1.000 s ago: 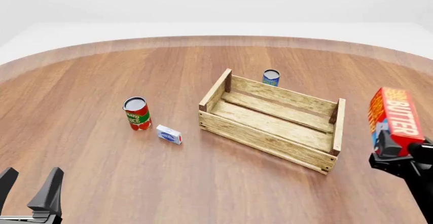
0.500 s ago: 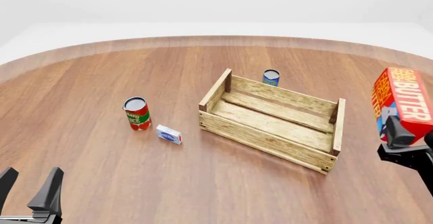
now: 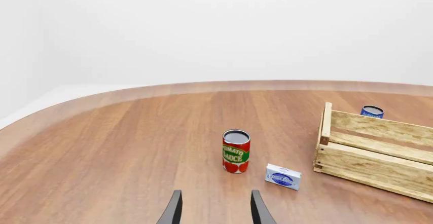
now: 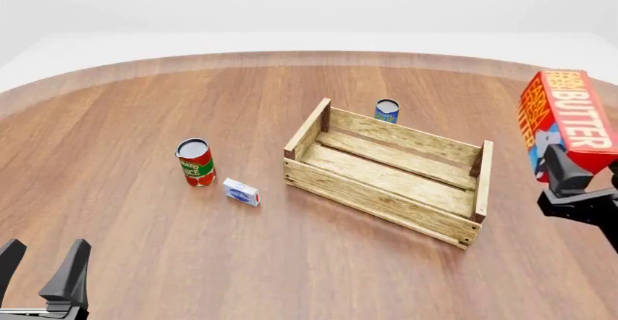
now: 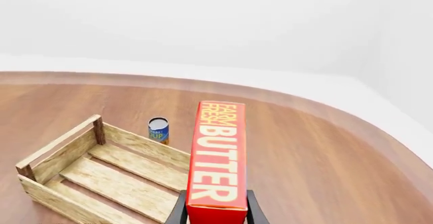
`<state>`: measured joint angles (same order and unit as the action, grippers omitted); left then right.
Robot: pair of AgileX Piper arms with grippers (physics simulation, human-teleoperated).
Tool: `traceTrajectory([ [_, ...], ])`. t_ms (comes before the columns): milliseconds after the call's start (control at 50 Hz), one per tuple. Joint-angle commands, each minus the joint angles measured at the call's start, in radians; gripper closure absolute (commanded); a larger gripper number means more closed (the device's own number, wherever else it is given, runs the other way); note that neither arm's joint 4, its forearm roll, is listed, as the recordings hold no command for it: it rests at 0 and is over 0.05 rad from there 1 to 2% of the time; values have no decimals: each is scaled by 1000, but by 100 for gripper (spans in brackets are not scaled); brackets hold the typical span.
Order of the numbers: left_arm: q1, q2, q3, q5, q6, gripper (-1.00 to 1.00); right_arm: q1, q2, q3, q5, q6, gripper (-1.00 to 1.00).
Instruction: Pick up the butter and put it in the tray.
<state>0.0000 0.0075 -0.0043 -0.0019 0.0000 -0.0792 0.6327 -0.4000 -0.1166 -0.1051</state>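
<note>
The butter (image 4: 568,121), a red carton with "BUTTER" in pale letters, hangs in the air at the right of the front view, right of the tray and above table level. My right gripper (image 4: 568,179) is shut on the carton's lower end. In the right wrist view the butter (image 5: 218,160) stands up between the fingers (image 5: 178,210). The tray (image 4: 391,169), a light wooden slatted crate, sits in the middle of the table with nothing in it; the crate (image 5: 101,171) lies beyond and beside the carton. My left gripper (image 4: 43,271) stands open at the near left, holding nothing.
A red tomato sauce can (image 4: 196,162) and a small white-and-blue box (image 4: 242,192) stand left of the tray. A blue can (image 4: 387,111) sits just behind the tray's far side. The round wooden table's edge (image 4: 309,58) curves behind them.
My right gripper has lifted the butter upward over the last second. The left gripper, the tray and the cans have not moved.
</note>
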Motion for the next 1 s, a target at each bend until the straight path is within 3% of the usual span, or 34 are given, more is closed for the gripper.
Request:
traceTrajectory([
  [20,0,0,0,0,0,-100,50,13,-44,0,9,100],
  [540,0,0,0,0,0,-100,144,40,-76,-2,13,100],
  [1000,0,0,0,0,0,-100,214,136,-91,-66,5,100],
])
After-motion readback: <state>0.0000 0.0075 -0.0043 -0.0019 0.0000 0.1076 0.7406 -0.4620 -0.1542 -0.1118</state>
